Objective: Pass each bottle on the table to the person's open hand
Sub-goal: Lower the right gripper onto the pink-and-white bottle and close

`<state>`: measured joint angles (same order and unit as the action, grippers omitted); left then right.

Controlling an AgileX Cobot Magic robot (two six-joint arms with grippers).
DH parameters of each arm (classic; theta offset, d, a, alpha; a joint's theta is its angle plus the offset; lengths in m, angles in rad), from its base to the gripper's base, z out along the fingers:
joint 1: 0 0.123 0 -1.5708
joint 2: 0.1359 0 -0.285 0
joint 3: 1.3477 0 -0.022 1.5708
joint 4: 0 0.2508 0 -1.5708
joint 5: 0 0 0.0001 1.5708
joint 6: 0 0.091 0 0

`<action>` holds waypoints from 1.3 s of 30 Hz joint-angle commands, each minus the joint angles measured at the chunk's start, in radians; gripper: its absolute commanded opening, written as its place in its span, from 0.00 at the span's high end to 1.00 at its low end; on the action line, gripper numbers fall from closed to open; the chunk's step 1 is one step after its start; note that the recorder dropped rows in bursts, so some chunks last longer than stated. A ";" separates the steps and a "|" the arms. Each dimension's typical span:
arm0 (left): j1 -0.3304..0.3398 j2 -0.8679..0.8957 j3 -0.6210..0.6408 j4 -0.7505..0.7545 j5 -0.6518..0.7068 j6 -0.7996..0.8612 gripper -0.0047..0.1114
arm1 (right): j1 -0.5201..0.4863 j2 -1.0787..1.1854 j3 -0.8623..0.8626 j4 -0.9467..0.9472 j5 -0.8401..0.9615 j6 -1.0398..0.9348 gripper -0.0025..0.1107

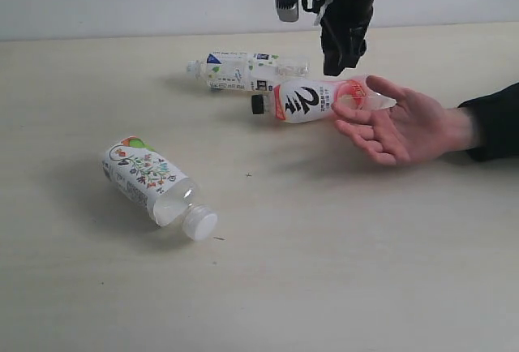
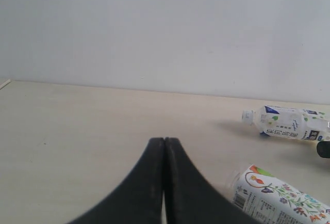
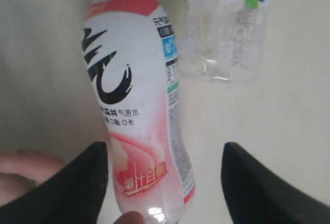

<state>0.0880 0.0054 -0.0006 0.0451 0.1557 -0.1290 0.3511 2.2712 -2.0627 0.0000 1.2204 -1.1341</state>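
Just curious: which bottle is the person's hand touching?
The pink-and-black bottle: its base lies in the hand; the lime bottle and floral bottle lie apart.

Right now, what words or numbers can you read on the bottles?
"气泡水": on the pink-and-black bottle, under its big black brush sign.
"0脂 0卡": the line just below, on the same label.
Pink band on that bottle: "爆汁白桃"; side print: too blurred to read.
Green-dotted bottle: print too small to read.
Flowery bottle: print too small to read.
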 commanded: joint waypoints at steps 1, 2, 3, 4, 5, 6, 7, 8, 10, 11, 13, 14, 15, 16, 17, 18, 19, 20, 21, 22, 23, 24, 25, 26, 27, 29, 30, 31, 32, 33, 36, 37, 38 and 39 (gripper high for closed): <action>-0.007 -0.005 0.001 0.001 -0.003 0.002 0.96 | 0.004 -0.002 0.053 -0.045 0.001 0.016 0.36; -0.007 -0.005 0.001 0.001 -0.003 0.002 0.96 | 0.004 -0.002 0.068 -0.053 0.001 0.016 0.35; -0.007 -0.005 0.001 0.001 -0.003 0.002 0.96 | 0.004 -0.002 0.090 -0.063 0.001 0.016 0.36; -0.007 -0.005 0.001 0.001 -0.003 0.002 0.96 | 0.004 -0.002 0.107 -0.066 -0.009 0.016 0.36; -0.007 -0.005 0.001 0.001 -0.003 0.002 0.96 | 0.004 -0.002 0.122 -0.066 -0.026 0.016 0.36; -0.007 -0.005 0.001 0.001 -0.003 0.002 0.96 | 0.004 -0.002 0.133 -0.066 -0.039 0.018 0.36; -0.007 -0.005 0.001 0.001 -0.003 0.002 0.96 | 0.004 -0.002 0.141 -0.066 -0.049 0.018 0.36; -0.007 -0.005 0.001 0.001 -0.003 0.002 0.96 | 0.004 0.000 0.143 -0.066 -0.051 0.018 0.36; -0.007 -0.005 0.001 0.001 -0.003 0.002 0.96 | 0.004 0.008 0.143 -0.063 -0.066 0.018 0.36; -0.007 -0.005 0.001 0.001 -0.003 0.002 0.96 | 0.004 0.011 0.143 -0.061 -0.068 0.018 0.36; -0.007 -0.005 0.001 0.001 -0.003 0.002 0.96 | 0.004 0.017 0.143 -0.051 -0.073 0.018 0.36; -0.007 -0.005 0.001 0.001 -0.003 0.002 0.96 | 0.004 0.020 0.143 -0.049 -0.075 0.018 0.36; -0.007 -0.005 0.001 0.001 -0.003 0.002 0.96 | 0.004 0.023 0.143 -0.049 -0.077 0.016 0.36; -0.007 -0.005 0.001 0.001 -0.003 0.002 0.96 | 0.004 0.027 0.143 -0.049 -0.077 0.011 0.36; -0.007 -0.005 0.001 0.001 -0.003 0.002 0.96 | 0.004 0.033 0.143 -0.051 -0.080 0.011 0.36; -0.007 -0.005 0.001 0.001 -0.003 0.002 0.96 | 0.004 0.037 0.143 -0.051 -0.085 0.011 0.36; -0.007 -0.005 0.001 0.001 -0.003 0.002 0.96 | 0.004 0.044 0.143 -0.051 -0.090 0.011 0.36; -0.007 -0.005 0.001 0.001 -0.003 0.002 0.96 | 0.004 0.048 0.143 -0.053 -0.096 0.009 0.36; -0.007 -0.005 0.001 0.001 -0.003 0.002 0.96 | 0.004 0.056 0.143 -0.056 -0.103 0.009 0.36; -0.007 -0.005 0.001 0.001 -0.003 0.002 0.96 | 0.004 0.063 0.143 -0.060 -0.108 0.009 0.36; -0.007 -0.005 0.001 0.001 -0.003 0.002 0.96 | 0.004 0.069 0.143 -0.062 -0.110 0.009 0.36; -0.007 -0.005 0.001 0.001 -0.003 0.002 0.96 | 0.004 0.078 0.143 -0.062 -0.110 0.009 0.36; -0.007 -0.005 0.001 0.001 -0.003 0.002 0.96 | 0.004 0.083 0.143 -0.062 -0.113 0.009 0.36; -0.007 -0.005 0.001 0.001 -0.003 0.002 0.96 | 0.004 0.090 0.143 -0.062 -0.117 0.009 0.36; -0.007 -0.005 0.001 0.001 -0.003 0.002 0.96 | 0.004 0.092 0.143 -0.062 -0.121 0.009 0.36; -0.007 -0.005 0.001 0.001 -0.003 0.002 0.96 | 0.004 0.100 0.143 -0.062 -0.127 0.009 0.36; -0.007 -0.005 0.001 0.001 -0.003 0.002 0.96 | 0.004 0.100 0.143 -0.062 -0.132 0.009 0.36; -0.007 -0.005 0.001 0.001 -0.003 0.002 0.96 | 0.004 0.100 0.143 -0.062 -0.136 0.009 0.36; -0.007 -0.005 0.001 0.001 -0.003 0.002 0.96 | 0.004 0.100 0.143 -0.062 -0.137 0.009 0.36; -0.007 -0.005 0.001 0.001 -0.003 0.002 0.96 | 0.004 0.100 0.143 -0.062 -0.138 0.009 0.36; -0.007 -0.005 0.001 0.001 -0.003 0.002 0.96 | 0.004 0.100 0.143 -0.062 -0.138 0.009 0.39; -0.007 -0.005 0.001 0.001 -0.003 0.002 0.96 | 0.004 0.100 0.143 -0.062 -0.142 0.011 0.42; -0.007 -0.005 0.001 0.001 -0.003 0.002 0.96 | 0.004 0.100 0.143 -0.062 -0.142 0.013 0.46; -0.007 -0.005 0.001 0.001 -0.003 0.002 0.96 | 0.004 0.100 0.143 -0.062 -0.142 0.013 0.52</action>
<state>0.0880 0.0054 -0.0006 0.0451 0.1557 -0.1290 0.3527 2.3742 -1.9236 -0.0590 1.0862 -1.1191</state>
